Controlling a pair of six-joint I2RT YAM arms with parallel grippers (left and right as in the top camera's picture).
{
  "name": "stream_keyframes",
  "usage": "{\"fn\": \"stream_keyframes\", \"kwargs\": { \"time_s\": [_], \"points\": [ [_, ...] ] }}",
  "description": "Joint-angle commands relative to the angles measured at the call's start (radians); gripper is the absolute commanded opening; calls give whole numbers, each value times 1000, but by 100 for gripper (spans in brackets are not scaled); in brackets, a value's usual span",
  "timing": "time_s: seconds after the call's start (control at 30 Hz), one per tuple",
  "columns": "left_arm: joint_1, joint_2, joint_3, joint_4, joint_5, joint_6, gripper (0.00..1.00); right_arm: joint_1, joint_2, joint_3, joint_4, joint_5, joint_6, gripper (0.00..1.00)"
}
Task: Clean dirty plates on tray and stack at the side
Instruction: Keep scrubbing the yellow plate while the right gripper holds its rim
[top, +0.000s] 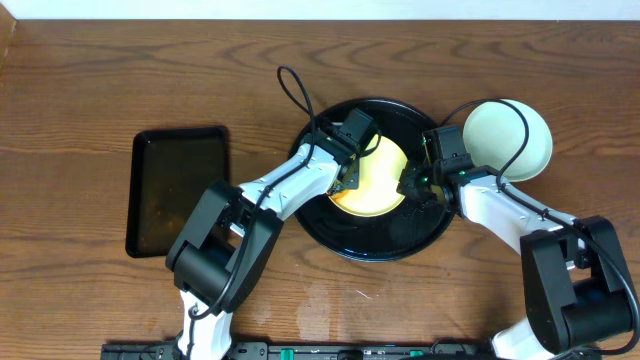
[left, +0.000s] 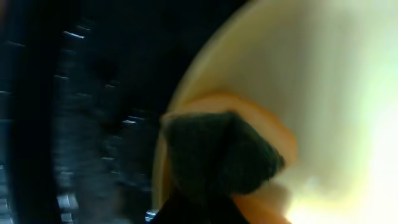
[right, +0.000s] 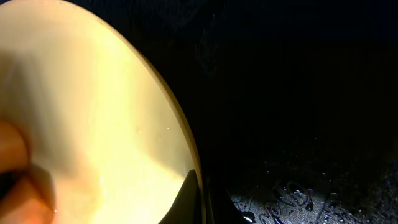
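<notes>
Overhead, round tray (top: 380, 240): mid-table, with the yellow plate (top: 380, 185) lying in it and both arms reaching in.
Overhead, blue plates (top: 510, 140): stacked on the table just beside the tray's right rim (pale, no orange on the top one).
Overhead, rectangular tray (top: 180, 190): black, well off to the left.
Overhead, grippers: left gripper (top: 348, 175) over the plate's left part, right gripper (top: 412, 186) at its right edge.
Left wrist, sponge (left: 217, 155): dark green, jaws closed on it — its orange side pressed onto the plate near the rim.
Right wrist, jaws: closed tight on the yellow plate's rim, with one finger (right: 189, 196) showing on each side.
Right wrist, tray floor: black, with water drops (right: 286, 199) on it — the sponge's orange side at the plate's lower left.
</notes>
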Motion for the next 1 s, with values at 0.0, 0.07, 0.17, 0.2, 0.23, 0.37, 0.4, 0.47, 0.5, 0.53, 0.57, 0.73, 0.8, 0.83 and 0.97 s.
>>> {"fn": "stream_keyframes", "kwargs": {
  "time_s": [0.0,0.07,0.17,0.2,0.23,0.37,0.4,0.47,0.5,0.53,0.57,0.73,0.8,0.83,0.97],
  "points": [
    [13,-22,-9,-25,-178,24,8,-2,17,2,-16,51,10,1],
    [13,-59,-9,-27,-179,24,7,-2,16,2,-16,51,10,1],
    [16,-143,-9,-27,-202,24,7,-2,7,3,-18,50,9,1],
    [18,-179,-9,-28,-216,24,7,-2,0,3,-19,47,3,1],
    [20,-215,-9,-30,-228,24,8,-2,-10,3,-21,45,0,1],
    [48,-359,-9,-39,-237,23,7,-2,-71,12,-40,40,-47,1],
    [58,-393,-10,-46,-236,23,7,-2,-94,15,-47,40,-65,1],
    [80,-445,-10,-63,-221,23,7,-2,-138,24,-62,40,-101,1],
    [92,-467,-10,-75,-202,23,7,-2,-156,29,-70,40,-116,1],
    [104,-484,-10,-85,-175,23,8,-2,-183,37,-83,46,-136,1],
    [116,-499,-10,-97,-142,23,8,-2,-204,45,-96,55,-151,1],
    [169,-515,-10,-132,41,24,8,-2,-285,113,-196,139,-215,1],
    [177,-505,-11,-130,126,24,8,-2,-300,142,-234,168,-220,1],
    [177,-497,-11,-128,153,24,8,-2,-303,151,-245,171,-219,1],
    [169,-453,-11,-127,224,24,7,-2,-291,158,-257,148,-216,1]
  ]
}}
